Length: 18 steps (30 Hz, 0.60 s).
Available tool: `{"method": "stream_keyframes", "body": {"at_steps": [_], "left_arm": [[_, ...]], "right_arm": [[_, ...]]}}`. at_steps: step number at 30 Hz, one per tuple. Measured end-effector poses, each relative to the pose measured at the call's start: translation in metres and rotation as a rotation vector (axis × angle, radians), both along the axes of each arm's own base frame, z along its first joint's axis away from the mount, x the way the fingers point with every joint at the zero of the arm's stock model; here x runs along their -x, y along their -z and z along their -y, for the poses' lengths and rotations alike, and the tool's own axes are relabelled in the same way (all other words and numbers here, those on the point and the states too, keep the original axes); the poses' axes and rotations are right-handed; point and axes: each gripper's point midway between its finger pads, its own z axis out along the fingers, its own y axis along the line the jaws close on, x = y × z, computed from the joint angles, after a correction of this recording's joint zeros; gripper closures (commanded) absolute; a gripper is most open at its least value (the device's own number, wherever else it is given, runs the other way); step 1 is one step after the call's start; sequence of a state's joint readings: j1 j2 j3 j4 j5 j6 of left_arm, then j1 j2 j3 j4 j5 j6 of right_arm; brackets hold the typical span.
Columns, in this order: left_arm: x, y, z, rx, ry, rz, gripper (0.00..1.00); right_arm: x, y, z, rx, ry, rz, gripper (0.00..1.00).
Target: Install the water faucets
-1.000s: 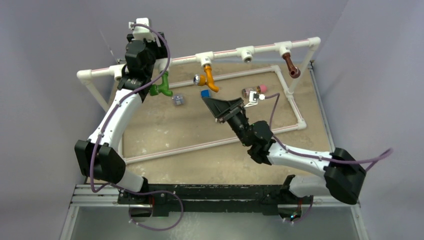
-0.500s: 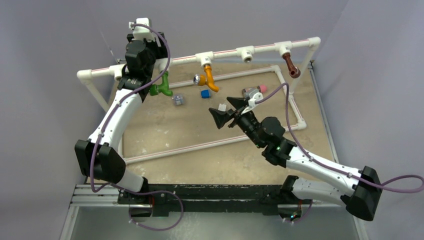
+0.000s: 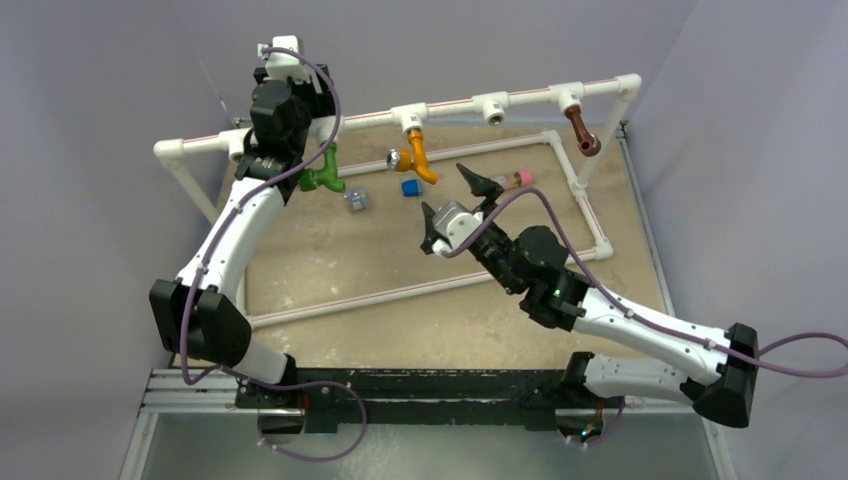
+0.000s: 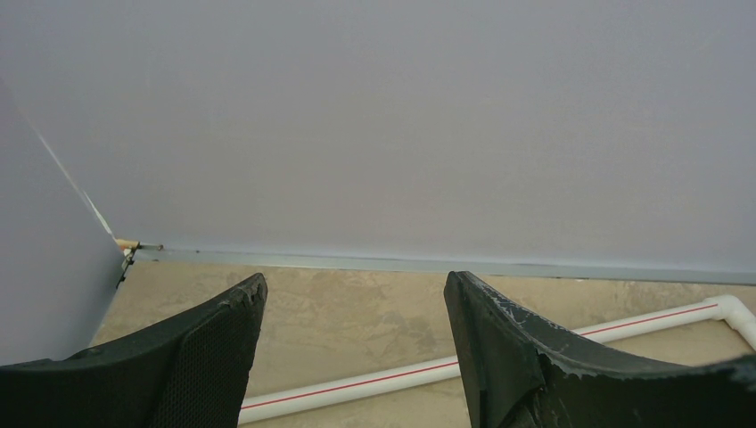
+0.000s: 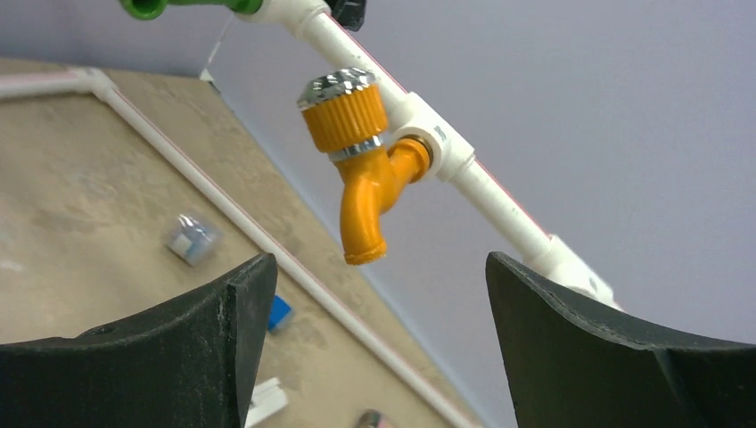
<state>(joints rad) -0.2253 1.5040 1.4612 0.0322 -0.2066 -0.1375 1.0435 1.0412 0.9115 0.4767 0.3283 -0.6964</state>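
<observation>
Beyond the right gripper (image 5: 374, 267), spread wide, orange faucet (image 5: 365, 178) hangs from white pipe (image 5: 499, 201), untouched

You have three tap colours before you: the green faucet (image 3: 322, 175), the orange faucet (image 5: 367, 178) with its ribbed orange knob capped in shiny chrome, and the dark brown faucet (image 3: 581, 132). The pipe frame (image 3: 520, 98) is white with a thin red line. The table (image 3: 330, 260) is mottled tan. The left gripper (image 4: 355, 290) and right gripper (image 5: 379, 267) are matte black. The small block (image 3: 411, 187) is blue.
</observation>
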Motion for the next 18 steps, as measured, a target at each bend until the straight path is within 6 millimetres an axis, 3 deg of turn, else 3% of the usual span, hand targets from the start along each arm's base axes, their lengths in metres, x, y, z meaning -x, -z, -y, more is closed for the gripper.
{"method": "stream_keyframes", "body": {"at_steps": [7,18], "left_arm": [[0.0,0.0,0.0,0.0,0.0,0.0,0.27],[0.0,0.0,0.0,0.0,0.001,0.0,0.28]], "right_arm": [[-0.004,0.009,-0.023,0.203,0.039,0.149,0.11],[-0.028,0.018,-0.052,0.326,0.228,0.328,0.12]]}}
